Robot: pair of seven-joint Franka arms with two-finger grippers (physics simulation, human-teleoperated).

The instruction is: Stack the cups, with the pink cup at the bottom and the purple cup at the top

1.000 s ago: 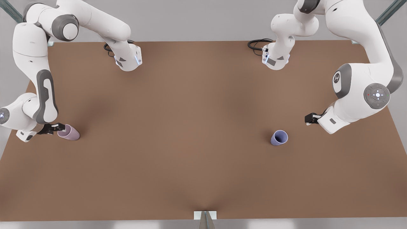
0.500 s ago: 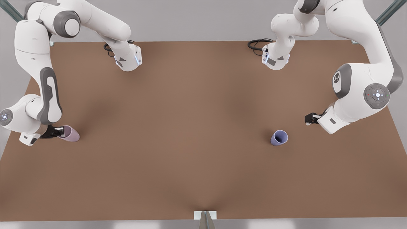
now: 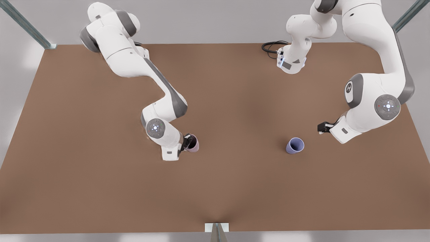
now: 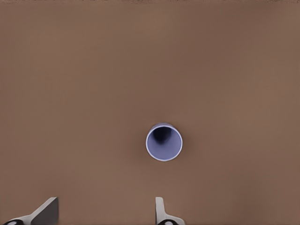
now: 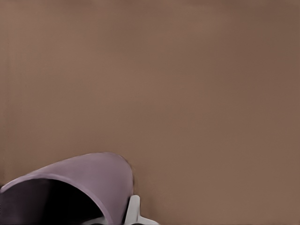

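Pink cup (image 3: 192,144) sat clamped by its rim in the right gripper (image 3: 185,142), near the middle of the counter (image 3: 215,188), the carrying step. The left gripper (image 3: 321,127) hovered spread and empty beside the upright purple cup (image 3: 295,145), likely next to grasp.

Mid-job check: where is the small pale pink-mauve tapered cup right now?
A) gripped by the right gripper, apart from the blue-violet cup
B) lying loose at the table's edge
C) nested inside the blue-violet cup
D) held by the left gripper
A: the right gripper clamps the pale pink-mauve tapered cup by its rim, while the blue-violet cup stands alone under the open left gripper.
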